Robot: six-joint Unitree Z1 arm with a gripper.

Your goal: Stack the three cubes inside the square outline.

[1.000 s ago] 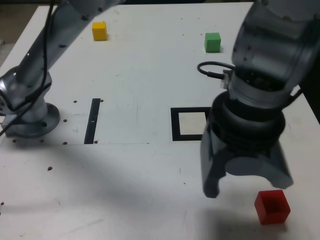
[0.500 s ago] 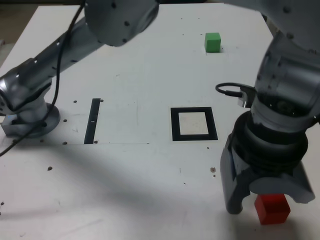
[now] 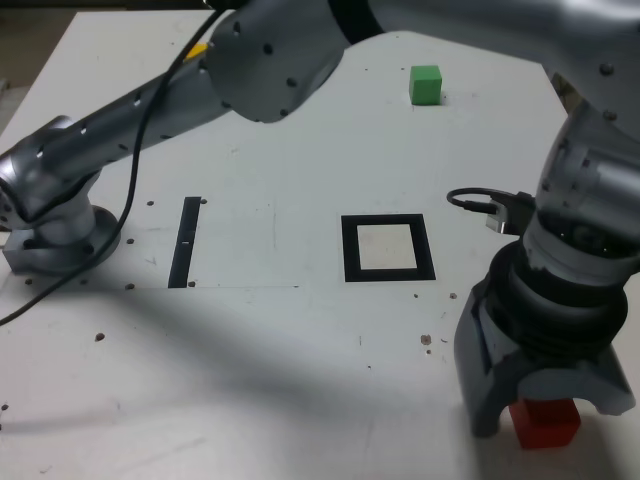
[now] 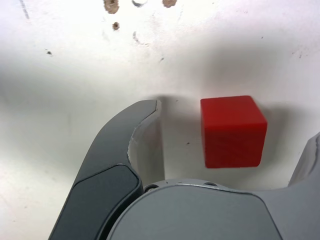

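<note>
One red cube (image 3: 545, 421) sits at the near edge of the white tabletop (image 3: 270, 360), toward the exterior view's right, resting flat on the surface. End effector (image 3: 545, 415) is still above it, coming down with jaws spread wide, one finger on each side. Wrist view shows clear gaps between the red cube (image 4: 232, 131) and both fingers (image 4: 125, 150), so nothing is gripped; cube sits closer to one finger than the other, not centred

Farther back, the square outline (image 3: 388, 248) lies near mid-tabletop, thick black border, pale interior, nothing inside it. It is up and to the exterior view's left of the red cube, well apart from it. Thin black strip (image 3: 185, 240) lies farther to the exterior view's left, about level with the outline. Arm base (image 3: 50, 225) is at the exterior view's left edge, just beyond the strip

Green cube (image 3: 426, 84) sits near the far edge, beyond the outline. Yellow cube (image 3: 201, 48) is at the far edge toward the exterior view's left, only a sliver showing behind the arm link
</note>
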